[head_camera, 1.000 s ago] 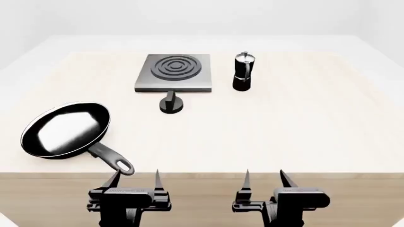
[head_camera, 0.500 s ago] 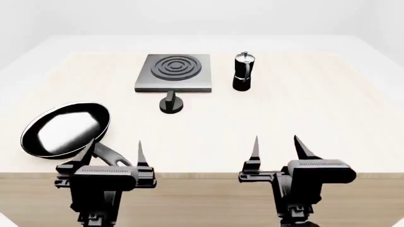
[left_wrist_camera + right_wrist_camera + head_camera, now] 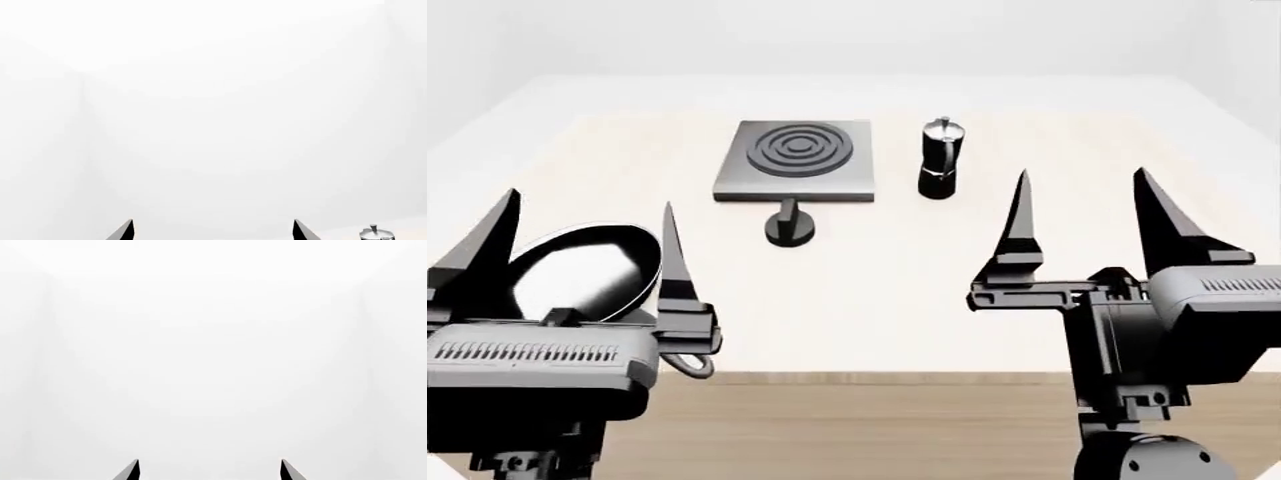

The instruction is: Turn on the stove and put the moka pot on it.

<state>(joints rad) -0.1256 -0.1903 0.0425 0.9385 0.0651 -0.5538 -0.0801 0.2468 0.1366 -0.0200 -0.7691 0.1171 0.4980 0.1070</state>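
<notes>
A pale wooden table (image 3: 868,290) is seen from the head view. The stove (image 3: 794,160) lies flat near the far side of the table, at about 12 o'clock from the table's middle. It is a dark grey square plate with round rings on top. Its small black knob (image 3: 789,227) sits apart from it, just beside the plate's near edge, at 6 o'clock from the rings.

The moka pot (image 3: 938,160) stands upright on the table, just beside the stove, at 3 o'clock from it. It is not touching the plate. Its body is black and its top is shiny. Only the silver top of the pot (image 3: 373,234) is caught at the edge of the left wrist view.

A black frying pan (image 3: 585,272) lies at about 8 o'clock from the stove, well apart from it. Part of the pan is hidden behind the left gripper.

The left gripper (image 3: 585,255) is held up over the near left part of the table. Its two pointed fingers are spread apart, and nothing is held between them. The right gripper (image 3: 1081,222) is held up over the near right part of the table, at about 5 o'clock from the moka pot and well apart from it. Its fingers are spread apart too, and nothing is held.

In the right wrist view only white wall and two dark fingertips (image 3: 131,471) are seen.
</notes>
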